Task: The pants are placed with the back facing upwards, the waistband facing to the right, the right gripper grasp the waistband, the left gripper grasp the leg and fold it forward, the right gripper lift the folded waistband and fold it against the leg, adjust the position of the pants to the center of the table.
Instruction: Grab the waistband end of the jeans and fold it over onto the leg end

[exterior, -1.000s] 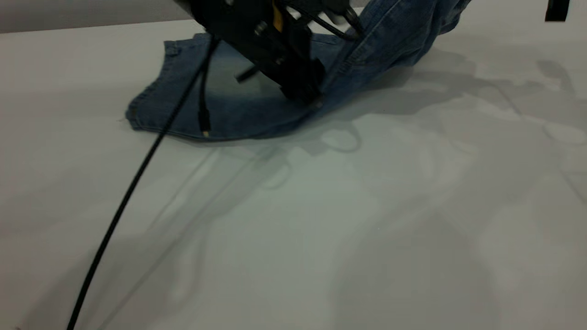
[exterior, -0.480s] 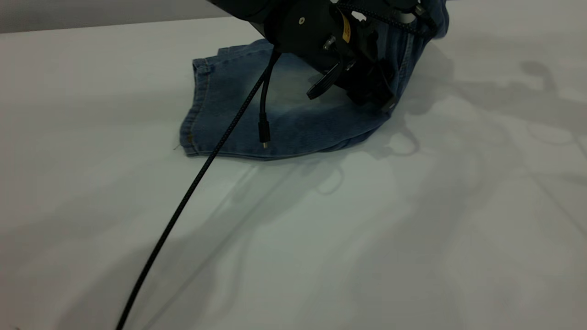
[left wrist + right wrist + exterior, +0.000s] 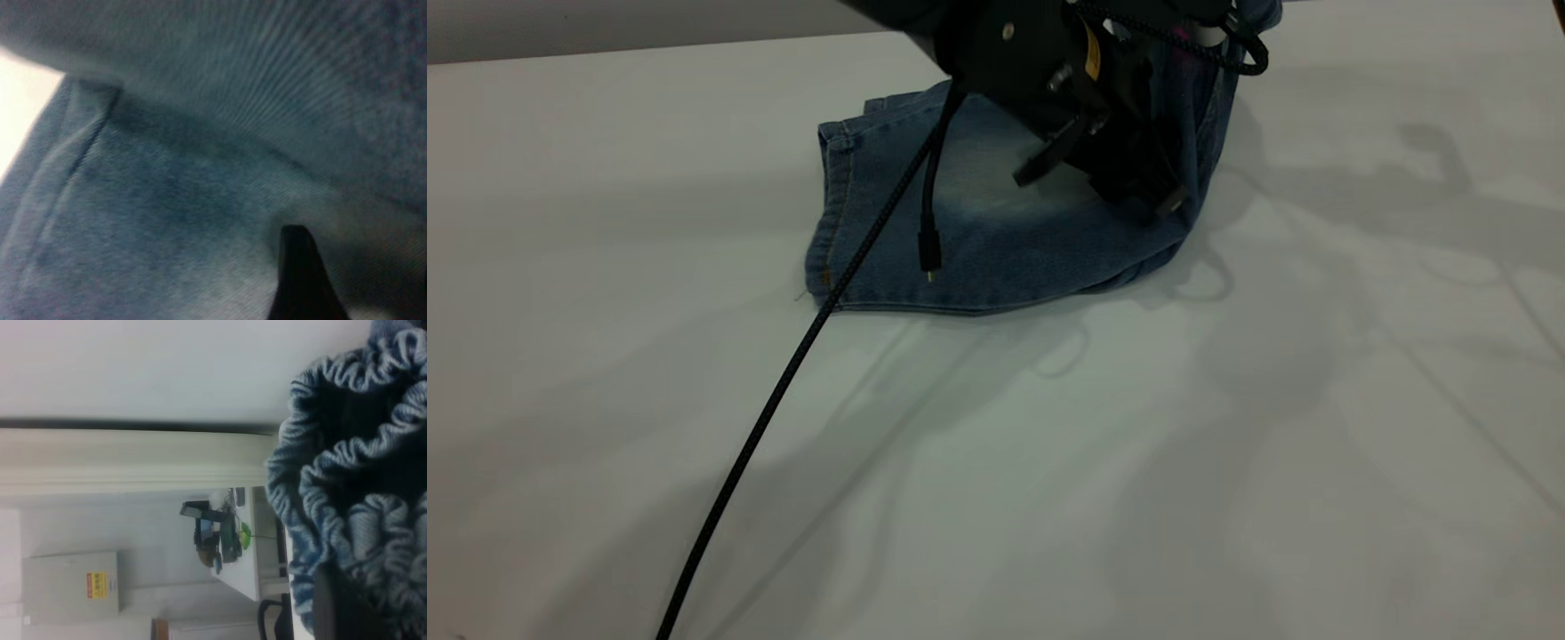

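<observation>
Shifted a little further toward the frame's right since half a second back, and much further than a second back: the pants (image 3: 996, 222), with the hemmed edge now nearer centre-left of the upper half of the exterior view. Moved along with the cloth: the left gripper (image 3: 1138, 182), low in the upper middle of the frame, tip down in the denim.

Already done, by the look of it: the lengthwise fold, with one layer lying flat on the table (image 3: 1049, 462) and showing a pale faded patch. In hand now, apparently: the second fold, with the waistband end raised at the upper right of the frame and carried over toward the hem. Left to do: laying that end down flat and centring the bundle. No sight of the printed leg.

Left gripper: angled steeply down, dark finger (image 3: 300, 280) against denim in the left wrist view; whether clamped or released, cannot tell. Right gripper: not visible in the exterior view; in the right wrist view, gathered elastic waistband (image 3: 360, 487) bunched close up at the frame's right, held off the table, evidently clenched on it.
</observation>
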Tool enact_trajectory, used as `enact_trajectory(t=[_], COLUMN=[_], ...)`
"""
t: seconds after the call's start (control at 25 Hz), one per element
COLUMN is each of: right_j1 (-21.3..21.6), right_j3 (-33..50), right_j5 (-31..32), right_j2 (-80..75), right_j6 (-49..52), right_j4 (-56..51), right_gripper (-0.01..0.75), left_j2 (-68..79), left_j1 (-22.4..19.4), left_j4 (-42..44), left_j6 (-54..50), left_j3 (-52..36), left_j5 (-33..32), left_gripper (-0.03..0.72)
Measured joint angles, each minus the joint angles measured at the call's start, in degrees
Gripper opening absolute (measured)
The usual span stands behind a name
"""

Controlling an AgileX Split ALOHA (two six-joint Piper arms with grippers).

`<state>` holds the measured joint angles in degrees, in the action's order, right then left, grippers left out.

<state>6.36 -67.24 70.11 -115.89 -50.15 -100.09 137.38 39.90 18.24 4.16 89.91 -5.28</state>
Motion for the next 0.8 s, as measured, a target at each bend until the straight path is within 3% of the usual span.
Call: enact_trajectory(t=[0.4, 0.56, 0.8], right_j1=[0.44, 0.44, 0.15], right_j3=[0.0, 0.0, -0.05], right_j5=[0.01, -0.2, -0.21], right_j2=[-0.05, -0.05, 0.01], right_j6=[-1.22, -1.22, -1.06], right_j4=[0.02, 0.04, 0.04], right_gripper=[0.102, 0.102, 0.102], left_j2=[-6.51, -5.66, -5.3], left_j1=[-2.69, -5.85, -8.5], left_j4=[4.99, 5.05, 5.81], left_j6=[0.21, 0.33, 0.27], left_j3=[-0.06, -1.99, -7.62], left_j5=[-12.62, -18.12, -12.38], left_gripper=[0.395, 0.393, 0.393])
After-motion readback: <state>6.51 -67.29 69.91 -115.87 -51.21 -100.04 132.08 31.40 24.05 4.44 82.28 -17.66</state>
